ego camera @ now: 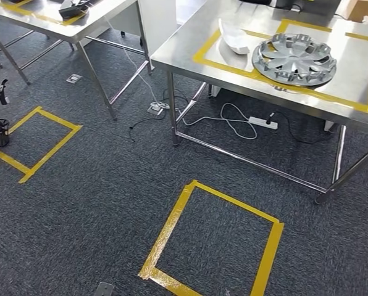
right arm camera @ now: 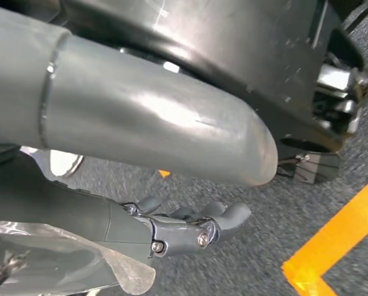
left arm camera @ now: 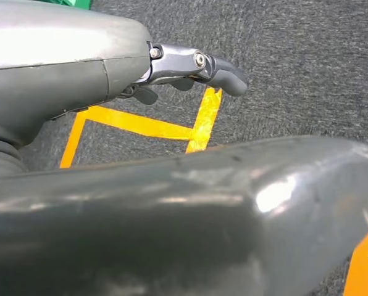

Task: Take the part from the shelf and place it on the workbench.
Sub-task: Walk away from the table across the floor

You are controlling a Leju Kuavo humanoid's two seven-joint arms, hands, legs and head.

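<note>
Left hand (left arm camera: 126, 68) and right hand (right arm camera: 173, 231) hang over carpet, fingers straight, apart from the thumb, holding nothing. Tape square (ego camera: 173, 222) likely marks a standing spot before the workbench (ego camera: 186, 43). Far right, a wheel cover (ego camera: 294, 58), probably the part, lies inside the bench's taped frame beside a white shell (ego camera: 233, 37).

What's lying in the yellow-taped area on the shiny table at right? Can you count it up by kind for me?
Silver wheel cover: 1
White curved part: 1
Total: 2
</note>
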